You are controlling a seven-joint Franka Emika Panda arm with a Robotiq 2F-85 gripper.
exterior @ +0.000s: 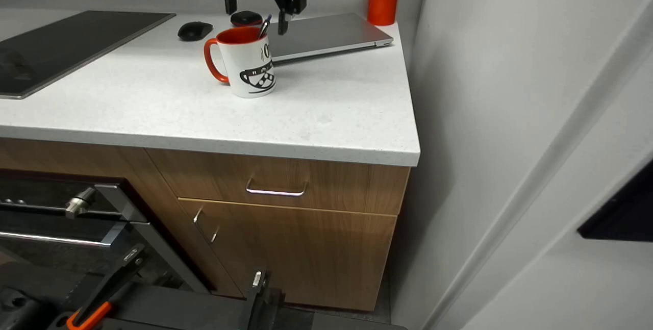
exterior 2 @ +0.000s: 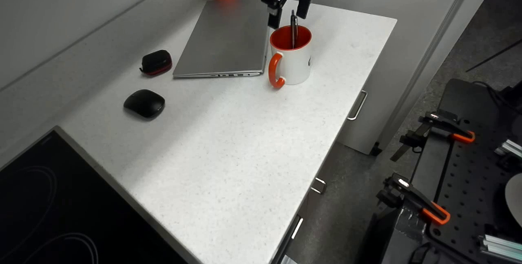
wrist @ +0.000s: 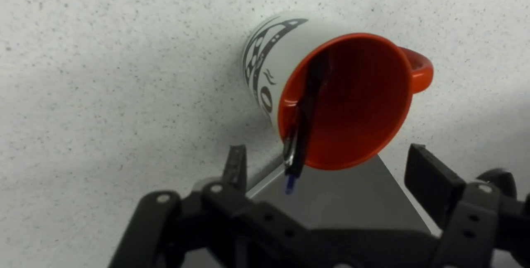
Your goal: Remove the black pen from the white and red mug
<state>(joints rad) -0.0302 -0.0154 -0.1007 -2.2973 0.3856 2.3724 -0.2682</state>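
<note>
The white and red mug [exterior: 247,72] stands upright on the counter; it also shows in an exterior view [exterior 2: 295,68] and in the wrist view [wrist: 364,106]. The black pen [exterior: 264,28] leans inside it, its upper end with silver clip and blue button above the rim. The pen also shows in an exterior view [exterior 2: 293,31] and in the wrist view [wrist: 304,123]; its lower end is dark inside the mug. My gripper [exterior: 256,18] is open and empty above the mug. In the wrist view the pen's top lies between the spread fingers [wrist: 327,152], closer to the left finger, touching neither.
A closed grey laptop [exterior 2: 228,35] lies beside the mug. A red canister [exterior: 382,6] stands at the back corner by the wall. A black mouse [exterior 2: 144,103], a small black case [exterior 2: 156,62] and a black cooktop [exterior: 76,44] are on the handle side.
</note>
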